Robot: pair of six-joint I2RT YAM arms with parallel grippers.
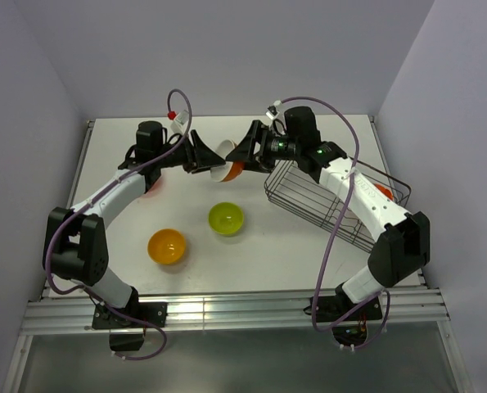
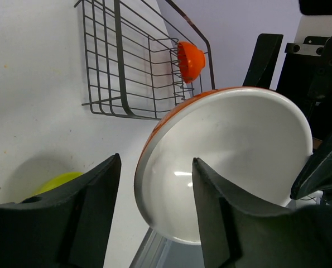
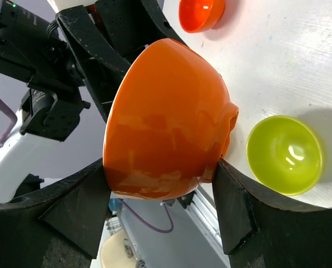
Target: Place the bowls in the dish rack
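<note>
A single bowl [image 1: 236, 170], white inside and orange outside, hangs on its side in the air over the back of the table. My right gripper [image 3: 160, 167] is shut on the bowl [image 3: 166, 117], one finger on each side of its outer wall. Facing it, my left gripper [image 2: 154, 167] stands open astride the rim, one finger inside the bowl [image 2: 238, 145] and one outside, with a gap to the rim. The dish rack [image 1: 308, 195] lies at the right, with a red-orange bowl [image 2: 191, 60] at its far end.
A lime green bowl [image 1: 226, 218] and a yellow-orange bowl [image 1: 167, 246] sit upright on the table in front of the arms. Another red-orange bowl [image 3: 202, 14] rests on the table beside my left arm. Walls close the table at the back and both sides.
</note>
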